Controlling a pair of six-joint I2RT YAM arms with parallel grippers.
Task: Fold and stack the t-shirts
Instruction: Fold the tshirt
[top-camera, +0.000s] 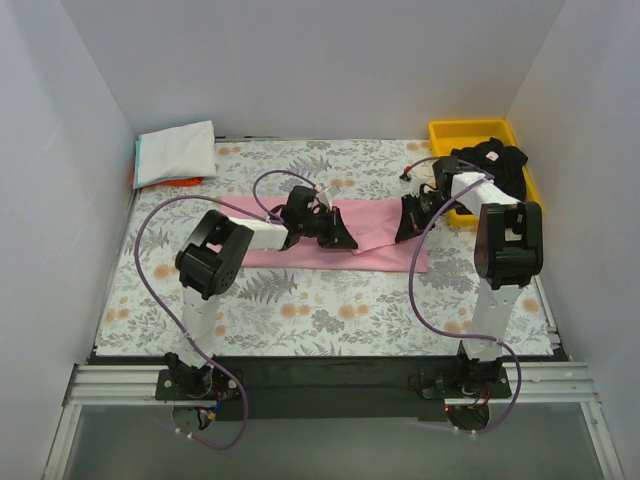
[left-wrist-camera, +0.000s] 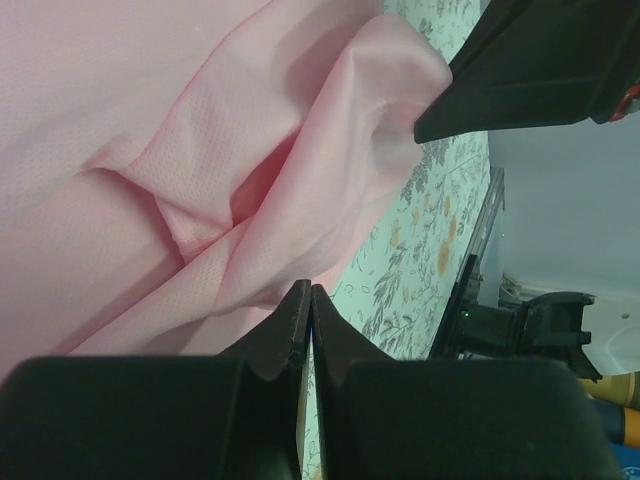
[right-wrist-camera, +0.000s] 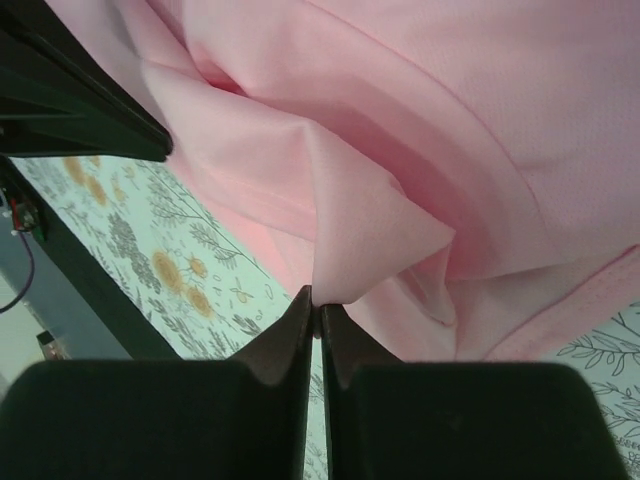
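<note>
Room: plain white walls (top-camera: 320, 60) stand at the back and on both sides
Surface: the desk (top-camera: 330, 368) is covered by a floral cloth (top-camera: 320, 305), grey leaves and orange blooms on white; a dark strip shows along its near edge
Middle: the pink t-shirt (top-camera: 375, 250) lies as a long band across the middle of the cloth, bunched and creased at its centre between the two arms
Left arm: the left claw (top-camera: 340, 238) is low over the band's middle, fingers pressed together with no pink cloth nipped at the tips, as its wrist view shows
Right arm: the right claw (top-camera: 408, 225) faces it from just beside, closed tight on a pink fold
Far right corner: a yellow tray (top-camera: 470, 128) holds the black t-shirt (top-camera: 495, 165), crumpled in a heap
Far left corner: a folded stack by the left wall, white shirt (top-camera: 175, 152) on top, pale blue shirt (top-camera: 138, 160) and orange shirt (top-camera: 185, 182) showing at its edges
</note>
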